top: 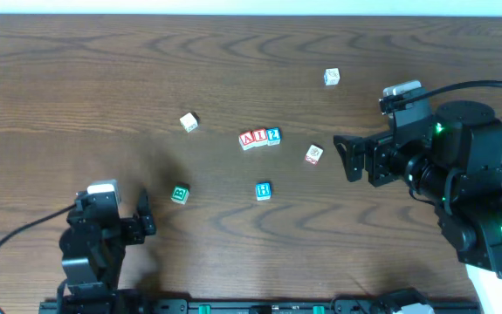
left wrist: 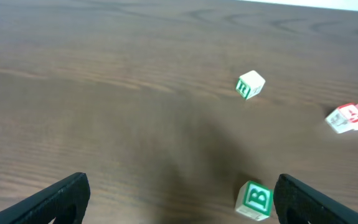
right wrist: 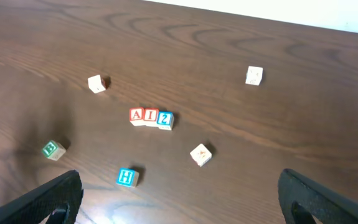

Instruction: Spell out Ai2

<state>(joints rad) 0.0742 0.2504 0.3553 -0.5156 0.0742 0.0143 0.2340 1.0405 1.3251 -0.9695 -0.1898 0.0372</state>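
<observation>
On the overhead view, your three task cubes sit in a tight row near the middle of the table (top: pixel 76 78). The A block (top: pixel 247 139) and I block (top: pixel 260 137) are pale wood with red frames and letters. The 2 block (top: pixel 273 135) at the right end is blue-faced, and all three touch side to side. From that row, a blue H block (top: pixel 263 190) lies at 6 o'clock and a green B block (top: pixel 179 194) at 8 o'clock. A pale cube (top: pixel 189 122) sits turned askew between 9 and 10 o'clock. A patterned cube (top: pixel 313 154) whose marking is too small to read lies just past 3 o'clock, and another pale cube (top: pixel 332 77) sits well apart at 2 o'clock. All are small, square-edged cubes with matte faces. The tabletop is dark brown wood-grain laminate with a slight sheen, and a white strip (top: pixel 251 7) runs along its far edge. Your left gripper (top: pixel 146 215) sits at 8 o'clock with its black fingers spread wide and nothing between them, the B block just ahead. Your right gripper (top: pixel 348 159) sits at 3 o'clock, also spread wide and empty, facing the row with the patterned cube between them.
</observation>
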